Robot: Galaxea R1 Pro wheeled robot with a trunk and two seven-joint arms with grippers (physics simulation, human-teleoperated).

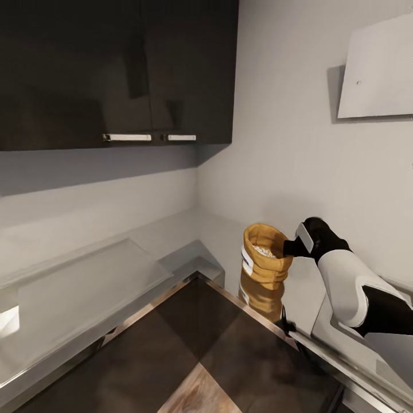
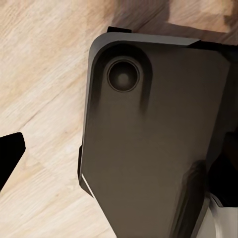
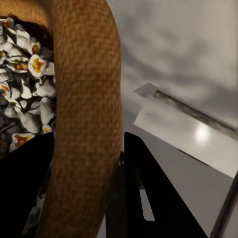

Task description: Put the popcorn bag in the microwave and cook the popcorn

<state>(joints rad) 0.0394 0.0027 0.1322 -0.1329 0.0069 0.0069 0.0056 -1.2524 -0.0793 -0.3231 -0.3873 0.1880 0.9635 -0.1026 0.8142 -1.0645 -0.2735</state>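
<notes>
One bag, gripped at its rim

One popcorn bag (image 1: 265, 257) is sitting upright, long axis vertical, at the inner corner of the counter (image 1: 189, 232), its reflection showing below. The right hand (image 1: 285, 248) is pinching the bag's rolled rim on the side nearest the arm, one finger (image 3: 25, 188) inside among the popcorn (image 3: 27, 84) and one outside, closed onto the cloth. Two arms exist, and the right is clearly nearer. Whether the left hand is open or closed, I cannot tell.
</notes>
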